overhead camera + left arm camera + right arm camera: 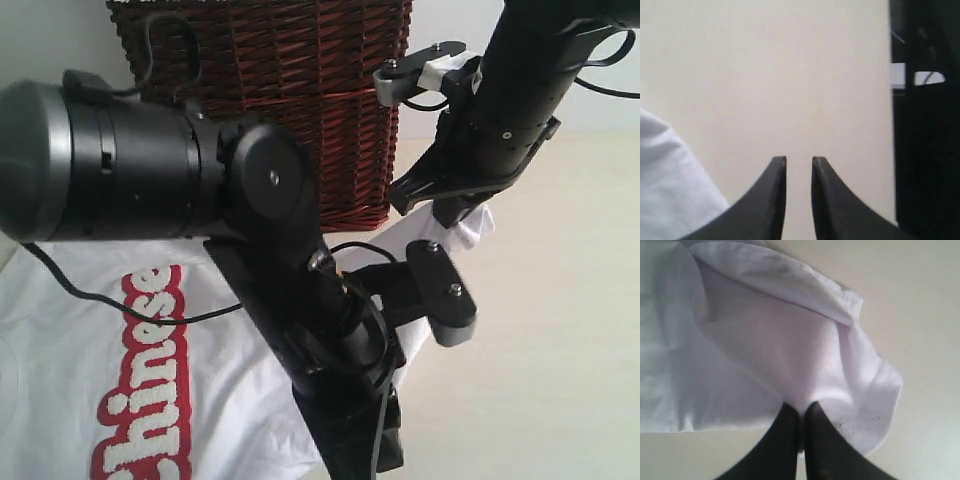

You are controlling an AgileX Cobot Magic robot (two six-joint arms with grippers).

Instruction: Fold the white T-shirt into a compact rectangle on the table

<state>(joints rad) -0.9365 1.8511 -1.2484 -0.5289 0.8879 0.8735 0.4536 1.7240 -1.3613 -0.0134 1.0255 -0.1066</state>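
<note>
White T-shirt, spread printed side up on the table, at the left and centre of the exterior view; red-outlined lettering "Chinese" running up its front; one corner of the cloth drawn up toward the right arm near the middle of that view, just in front of the wicker basket. Right gripper, fingers clenched on a gathered fold of the shirt, the two black tips pressed together with white fabric pinched between them; the cloth fanned out from the grasp in soft creases, a hemmed edge folded over on itself, pale table visible beyond it. Left gripper, fingers slightly parted and grasping nothing, bare table showing through the narrow gap; an edge of the shirt lay beside one finger, apart from the tips. Left arm, large and dark in the foreground of the exterior view, crossed over the shirt and hid part of it. The basket stood at the far edge of the table, behind both arms.
</note>
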